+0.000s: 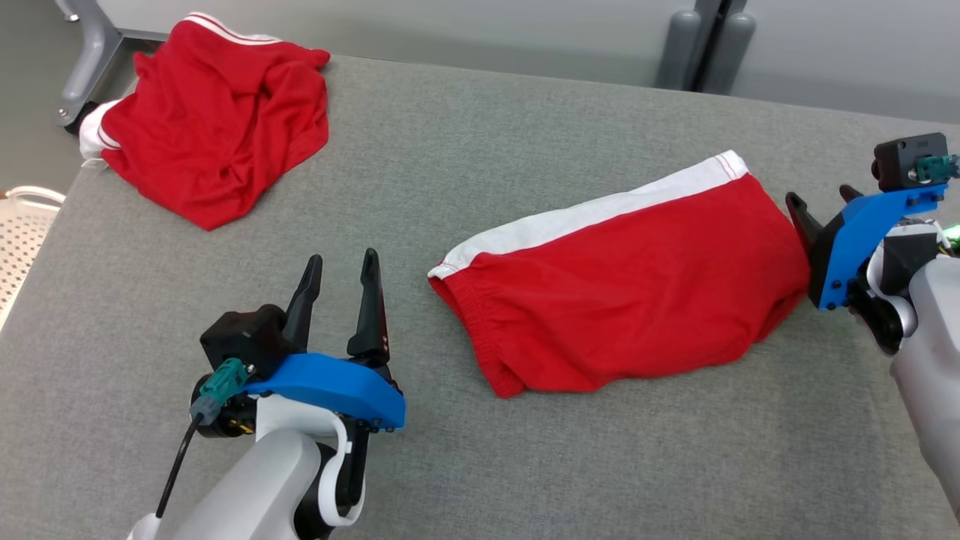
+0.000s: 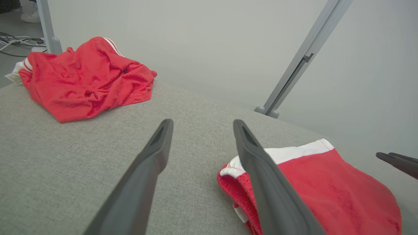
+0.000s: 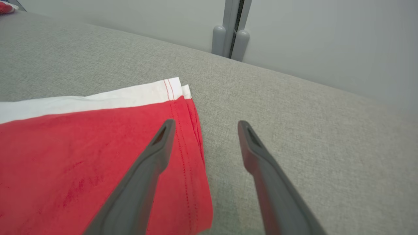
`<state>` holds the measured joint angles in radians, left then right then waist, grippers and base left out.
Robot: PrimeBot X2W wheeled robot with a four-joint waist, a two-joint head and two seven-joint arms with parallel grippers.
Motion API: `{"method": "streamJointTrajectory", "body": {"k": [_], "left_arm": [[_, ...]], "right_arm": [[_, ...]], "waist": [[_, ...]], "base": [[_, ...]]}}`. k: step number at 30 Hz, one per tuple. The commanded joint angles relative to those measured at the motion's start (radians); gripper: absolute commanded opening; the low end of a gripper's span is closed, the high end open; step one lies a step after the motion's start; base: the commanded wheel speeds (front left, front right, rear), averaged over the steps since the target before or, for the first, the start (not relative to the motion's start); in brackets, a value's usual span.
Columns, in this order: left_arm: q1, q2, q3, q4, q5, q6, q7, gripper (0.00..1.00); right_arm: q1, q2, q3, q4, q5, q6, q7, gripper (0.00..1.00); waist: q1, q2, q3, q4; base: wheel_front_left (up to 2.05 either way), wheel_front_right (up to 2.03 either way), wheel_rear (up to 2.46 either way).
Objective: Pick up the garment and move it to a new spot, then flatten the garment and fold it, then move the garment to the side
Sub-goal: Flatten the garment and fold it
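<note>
A red garment (image 1: 622,292) with a white band lies folded on the grey table (image 1: 480,135), right of centre. The left wrist view has it (image 2: 326,192) at lower right, and the right wrist view shows its hemmed corner (image 3: 81,156) at left. My left gripper (image 1: 341,262) stands open just left of the garment's elastic edge, holding nothing. My right gripper (image 1: 821,199) hovers open at the garment's right end, its fingertips (image 3: 168,127) over the hem, nothing between them. The left gripper (image 2: 202,125) and right gripper (image 3: 204,125) both show spread fingers.
A second red garment (image 1: 214,120) lies crumpled at the table's far left corner, also in the left wrist view (image 2: 86,78). A white perforated basket (image 1: 22,232) sits off the table's left edge. Grey frame posts (image 1: 705,45) stand behind the table.
</note>
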<state>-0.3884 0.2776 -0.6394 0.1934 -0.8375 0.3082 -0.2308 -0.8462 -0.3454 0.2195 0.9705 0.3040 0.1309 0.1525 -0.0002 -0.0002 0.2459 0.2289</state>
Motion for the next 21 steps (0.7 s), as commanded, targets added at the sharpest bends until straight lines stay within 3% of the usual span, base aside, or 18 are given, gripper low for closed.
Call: {"method": "streamJointTrajectory", "body": {"k": [1,12,21], "left_arm": [[0.006,0.012,-0.003,0.009,0.022,0.006,-0.01,1.0],[0.038,-0.005,0.039,0.032,0.015,0.005,-0.027,1.0],[0.047,-0.011,0.062,0.029,0.02,-0.002,-0.031,1.0]], "right_arm": [[0.015,-0.008,0.002,0.01,0.015,0.0,0.011,1.0],[0.003,-0.041,0.017,0.096,0.03,0.0,0.095,1.0],[-0.008,-0.021,0.063,0.137,0.081,0.001,0.202,1.0]], "waist": [[0.0002,0.0002,0.006,0.011],[0.0002,0.0002,0.042,0.073],[0.0002,0.0002,0.058,0.087]], "base": [[0.0,0.0,0.0],[0.0,0.0,0.0],[0.0,0.0,0.0]]}}
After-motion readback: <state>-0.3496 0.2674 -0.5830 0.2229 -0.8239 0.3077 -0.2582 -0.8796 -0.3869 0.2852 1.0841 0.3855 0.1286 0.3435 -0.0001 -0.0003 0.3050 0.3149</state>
